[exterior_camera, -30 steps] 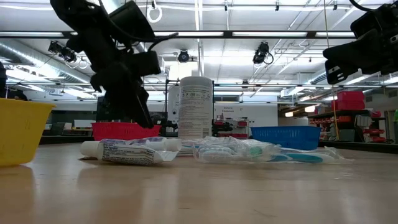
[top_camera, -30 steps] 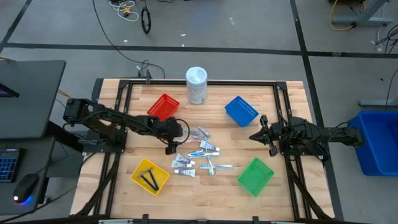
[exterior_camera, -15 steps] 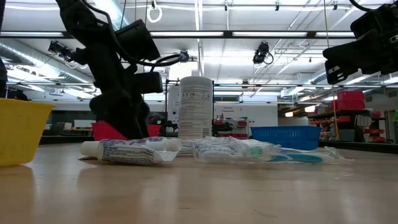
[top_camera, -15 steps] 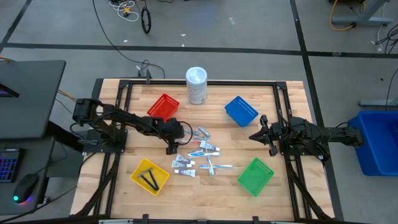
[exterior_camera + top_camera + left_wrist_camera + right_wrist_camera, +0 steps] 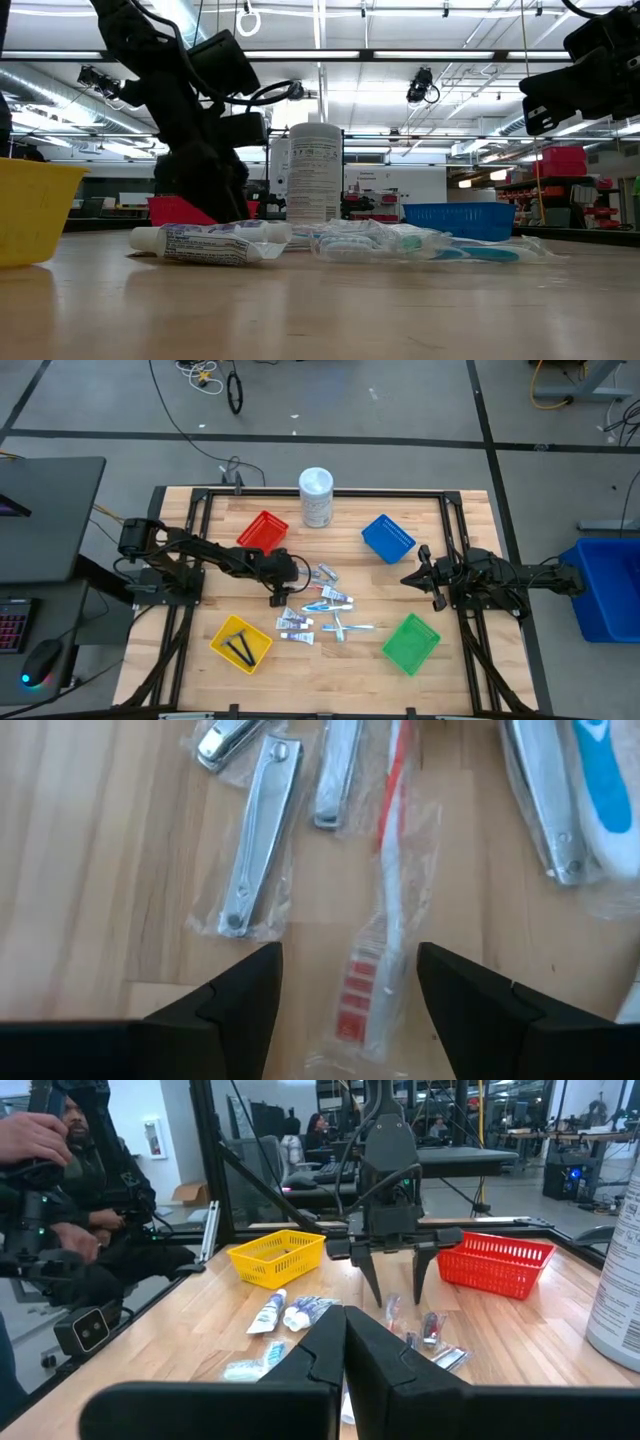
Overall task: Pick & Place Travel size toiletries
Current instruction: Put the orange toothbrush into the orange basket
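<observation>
Toothbrush, red-and-white, in clear plastic wrapper (image 5: 375, 960), lay on wood table directly under left gripper (image 5: 348, 982), between its wide-spread fingers (image 5: 245, 992). Judged step: reach, grasp not yet made. Next move called for straight descent, then closing across handle. Just beyond gripper: wrapped steel nail clippers (image 5: 252, 850). Far across table: right gripper (image 5: 421, 578) waited, pinched closed, empty.

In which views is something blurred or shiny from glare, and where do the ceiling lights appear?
Low view: the near table is out of focus, and bright ceiling strip lights cross the top. Left wrist view: the left gripper fingers are blurred dark shapes, and the clear wrap on the red toothbrush and the nail clipper glints. High view: even light, soft shadows.
</observation>
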Controlling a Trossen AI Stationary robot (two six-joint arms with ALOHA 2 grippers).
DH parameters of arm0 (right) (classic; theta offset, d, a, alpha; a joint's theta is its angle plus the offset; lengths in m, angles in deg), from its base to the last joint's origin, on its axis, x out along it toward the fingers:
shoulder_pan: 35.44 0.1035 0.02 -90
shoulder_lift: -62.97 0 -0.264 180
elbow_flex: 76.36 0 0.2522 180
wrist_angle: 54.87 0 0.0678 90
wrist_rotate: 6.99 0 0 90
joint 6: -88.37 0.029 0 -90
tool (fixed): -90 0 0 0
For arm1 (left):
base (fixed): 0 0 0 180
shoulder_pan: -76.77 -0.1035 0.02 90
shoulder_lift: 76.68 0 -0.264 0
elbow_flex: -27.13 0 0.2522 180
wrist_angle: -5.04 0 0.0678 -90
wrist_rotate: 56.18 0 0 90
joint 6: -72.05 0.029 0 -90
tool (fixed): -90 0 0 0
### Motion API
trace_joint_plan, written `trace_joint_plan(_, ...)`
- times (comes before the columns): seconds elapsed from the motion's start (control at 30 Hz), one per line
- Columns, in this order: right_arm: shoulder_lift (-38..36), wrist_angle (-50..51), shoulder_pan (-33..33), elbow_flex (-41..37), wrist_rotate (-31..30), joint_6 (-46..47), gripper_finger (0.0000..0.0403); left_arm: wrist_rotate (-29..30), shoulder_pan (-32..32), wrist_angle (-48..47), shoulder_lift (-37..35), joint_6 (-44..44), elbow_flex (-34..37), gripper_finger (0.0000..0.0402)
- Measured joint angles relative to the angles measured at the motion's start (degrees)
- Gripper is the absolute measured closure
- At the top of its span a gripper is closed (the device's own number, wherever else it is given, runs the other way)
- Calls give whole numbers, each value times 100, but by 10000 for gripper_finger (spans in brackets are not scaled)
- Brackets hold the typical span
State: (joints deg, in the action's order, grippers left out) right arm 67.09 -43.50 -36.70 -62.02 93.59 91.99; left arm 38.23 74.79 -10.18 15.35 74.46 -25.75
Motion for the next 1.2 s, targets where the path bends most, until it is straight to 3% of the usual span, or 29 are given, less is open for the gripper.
trace_joint_plan(0.53,0,2,0,0,2,1,389,-330,-2,207,275,-274,-9,170)
trace_joint_plan(1.2,0,0,0,0,2,1,390,-809,22,341,286,-562,-2,305)
